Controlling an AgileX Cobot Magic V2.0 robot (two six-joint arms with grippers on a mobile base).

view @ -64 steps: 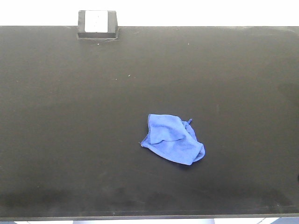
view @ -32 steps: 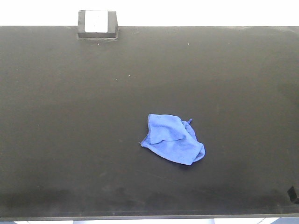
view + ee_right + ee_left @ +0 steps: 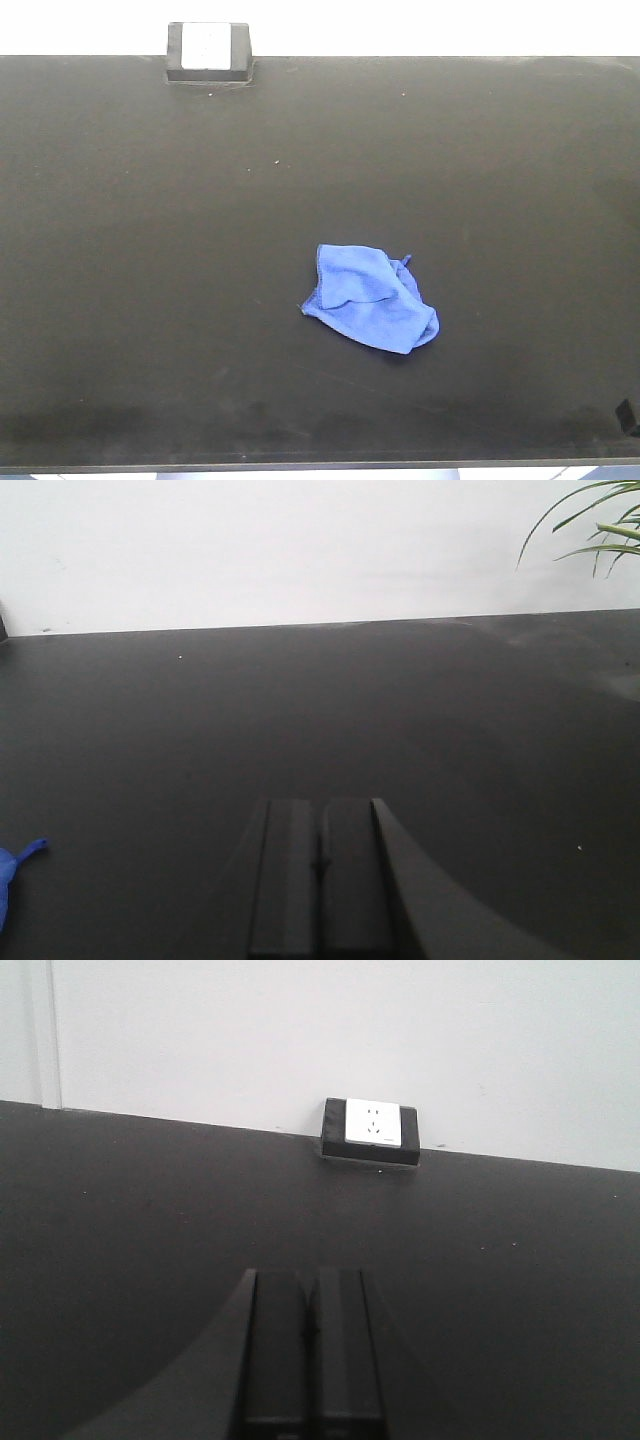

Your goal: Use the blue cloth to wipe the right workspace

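A crumpled blue cloth (image 3: 372,297) lies on the black table (image 3: 150,250), a little right of centre and toward the front. A corner of it shows at the left edge of the right wrist view (image 3: 12,865). My right gripper (image 3: 320,810) is shut and empty, well above the table to the right of the cloth; its tip shows at the front right corner in the front view (image 3: 627,414). My left gripper (image 3: 308,1278) is shut and empty, over the left part of the table, facing the wall socket (image 3: 372,1131).
A black socket box with a white face (image 3: 208,52) stands at the table's back edge on the left. A white wall runs behind the table. Green plant leaves (image 3: 600,520) hang at the far right.
The right gripper's tip has come into view at the front right corner of the table. The cloth has not moved.
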